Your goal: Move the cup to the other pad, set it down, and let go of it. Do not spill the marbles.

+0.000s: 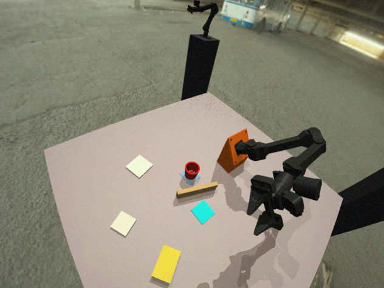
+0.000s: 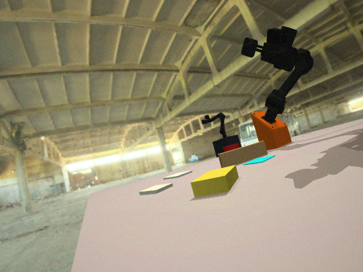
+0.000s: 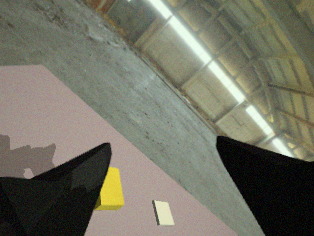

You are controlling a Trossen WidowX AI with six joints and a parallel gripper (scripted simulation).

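Observation:
The red cup (image 1: 192,169) (image 2: 231,147) stands upright on a light blue pad (image 1: 196,178), with several small coloured marbles inside. In the exterior view only its upper part shows above the wooden bar. The other pad, a bright cyan square (image 1: 202,212) (image 2: 260,160), lies bare on the far side of the bar from the cup. My gripper (image 1: 251,223) (image 3: 163,144) is open and empty, raised high above the table, to the right of the cyan pad in the top view. The cup and both pads are out of the wrist view.
A wooden bar (image 1: 197,189) (image 2: 243,154) stands between the two pads. Two cream tiles (image 1: 139,166) (image 1: 123,223) (image 2: 177,175) (image 2: 155,189) lie left. A yellow block (image 1: 166,263) (image 2: 215,181) (image 3: 113,187) lies near the front. The arm's orange wedge base (image 1: 228,156) (image 2: 271,134) stands right of the cup.

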